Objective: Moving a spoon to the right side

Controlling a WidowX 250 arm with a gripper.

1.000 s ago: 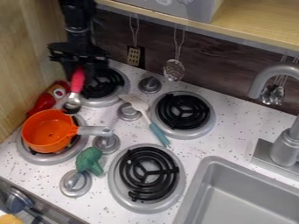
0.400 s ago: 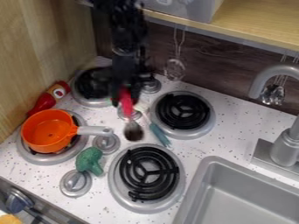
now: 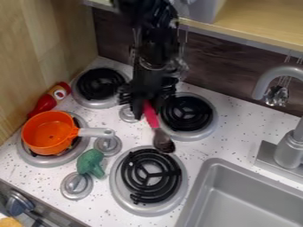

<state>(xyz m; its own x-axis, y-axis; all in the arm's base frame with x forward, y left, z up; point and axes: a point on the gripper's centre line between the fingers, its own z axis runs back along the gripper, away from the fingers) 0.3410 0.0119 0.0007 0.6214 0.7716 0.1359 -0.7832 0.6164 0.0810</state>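
The black arm (image 3: 155,57) descends steeply from the top edge, its pincer (image 3: 145,104) pointing downward and closed on the red handle of the spoon (image 3: 163,142). The spoon slants bowl-down, its bowl between the rear right burner (image 3: 188,114) and front right burner (image 3: 133,176).

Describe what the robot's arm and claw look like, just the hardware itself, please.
The arm is black all over, built of chunky, stacked segments, with a thin greyish curved edge partway down and a few small pale spots near the top. The claw is black too, with a wide upper part whose sides look jagged and stepped. I can't make out any separate cables.
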